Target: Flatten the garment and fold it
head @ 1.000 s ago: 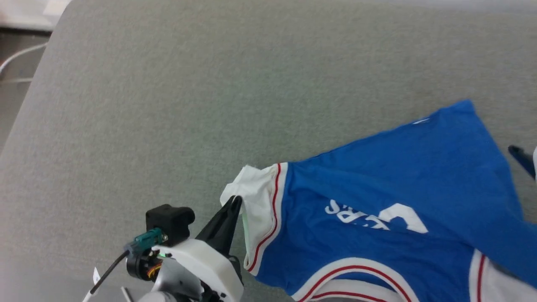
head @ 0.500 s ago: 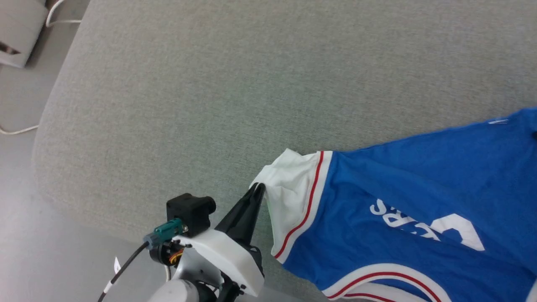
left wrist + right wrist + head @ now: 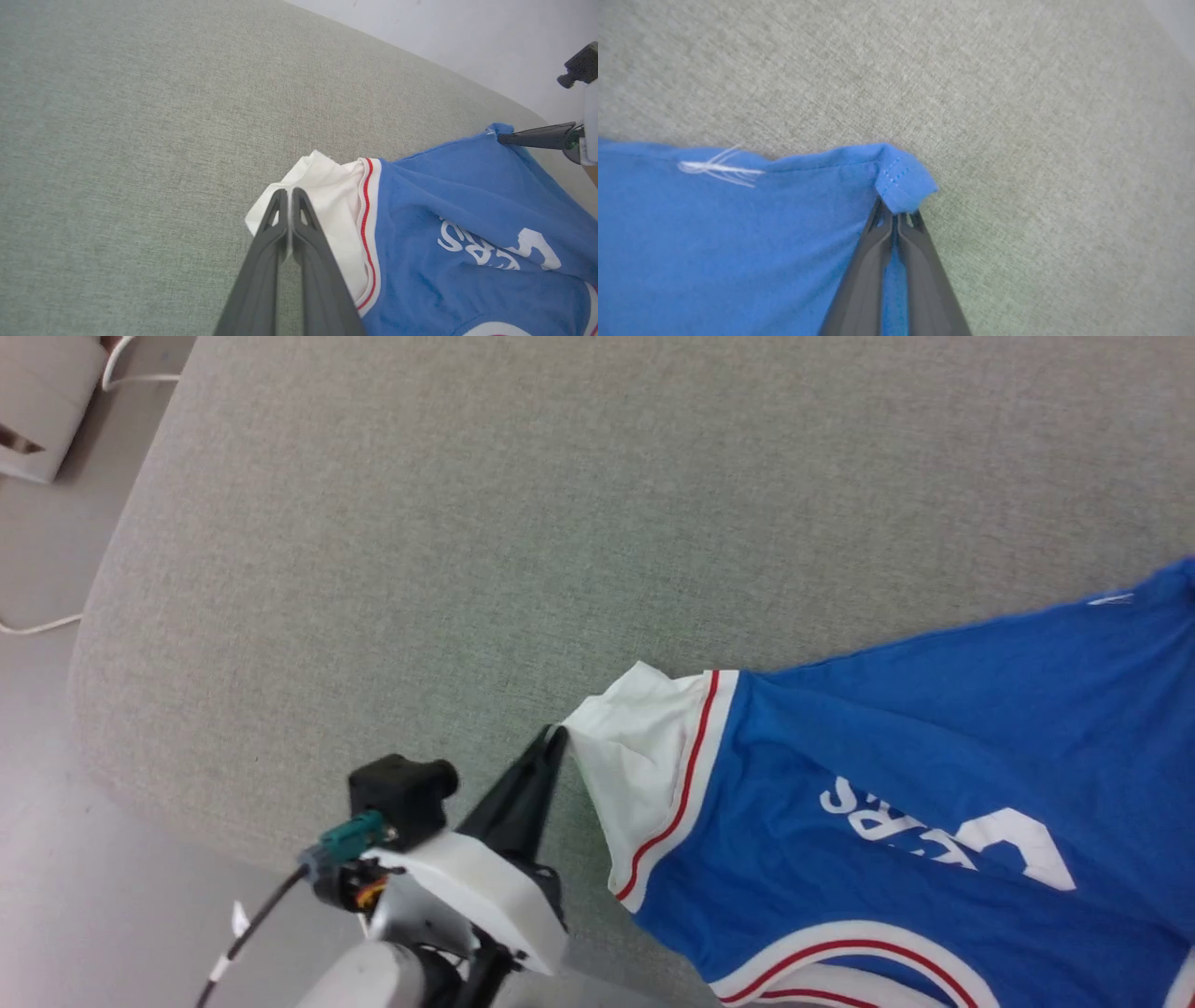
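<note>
right tool (image 3: 896,215) has clamped garment (image 3: 714,242) corner | left tool (image 3: 289,192) grips sleeve (image 3: 336,196)

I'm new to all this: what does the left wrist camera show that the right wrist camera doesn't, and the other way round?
Left wrist view: the left gripper pinched shut on the garment's white sleeve, plus the red-and-white trim, the white lettering and the right gripper at the far blue corner.
Right wrist view: that corner's stitched hem close up, folded over the shut fingertips, and some loose white threads.
Shared: blue cloth, the grey fabric surface, and two dark fingers closed on the garment.
</note>
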{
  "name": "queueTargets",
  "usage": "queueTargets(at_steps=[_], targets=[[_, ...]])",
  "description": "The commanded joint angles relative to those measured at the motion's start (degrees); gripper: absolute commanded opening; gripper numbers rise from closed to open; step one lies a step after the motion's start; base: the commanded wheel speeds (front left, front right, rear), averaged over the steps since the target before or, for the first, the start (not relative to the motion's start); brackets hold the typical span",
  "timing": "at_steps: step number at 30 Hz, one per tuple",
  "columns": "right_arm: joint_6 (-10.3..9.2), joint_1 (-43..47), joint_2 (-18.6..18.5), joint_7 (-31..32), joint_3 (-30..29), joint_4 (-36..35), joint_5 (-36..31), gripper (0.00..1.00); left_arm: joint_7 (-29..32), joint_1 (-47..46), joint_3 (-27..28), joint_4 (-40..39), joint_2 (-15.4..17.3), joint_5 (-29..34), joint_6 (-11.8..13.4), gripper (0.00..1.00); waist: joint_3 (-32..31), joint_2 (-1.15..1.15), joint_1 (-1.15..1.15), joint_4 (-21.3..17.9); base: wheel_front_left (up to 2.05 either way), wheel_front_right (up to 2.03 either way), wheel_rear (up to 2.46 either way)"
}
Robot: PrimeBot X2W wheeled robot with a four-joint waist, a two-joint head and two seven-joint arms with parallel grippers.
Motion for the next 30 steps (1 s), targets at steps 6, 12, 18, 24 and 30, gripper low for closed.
queueTargets(at_steps=[6, 12, 18, 24, 30], targets=[[-0.11, -2.23, 2.62, -10.28, -0.44, 0.08, 1.25, 0.0, -0.3, -1.73, 3.43, -2.64, 3.75, 0.55, 0.77, 0.0, -6.85, 0.0, -0.01, -5.31, 0.0, 0.0, 0.0], [-0.11, -2.12, 2.53, -16.3, -2.14, -4.76, 2.88, 0.0, -0.92, -2.48, 7.52, -5.93, 6.64, 2.85, 4.37, 0.0, -12.0, 0.0, -0.01, -9.8, 0.0, 0.0, 0.0], [-0.11, -0.59, 2.24, -19.31, -4.77, -11.12, 3.94, 0.0, -1.63, -2.86, 10.08, -9.12, 8.49, 3.61, 5.54, 0.0, -15.19, 0.0, -0.01, -13.3, 0.0, 0.0, 0.0], [-0.11, 2.29, 3.0, -21.78, -8.28, -18.18, 3.02, 0.0, -1.58, -2.91, 14.11, -14.45, 12.22, 5.04, 7.29, 0.0, -18.32, 0.0, -0.01, -16.94, 0.0, 0.0, 0.0], [-0.11, 4.68, 4.4, -23.11, -12.11, -25.57, 2.72, 0.0, -3.76, -5.11, 17.69, -20.62, 14.19, 7.16, 8.33, 0.0, -20.9, 0.0, -0.01, -19.71, 0.0, 0.0, 0.0]])
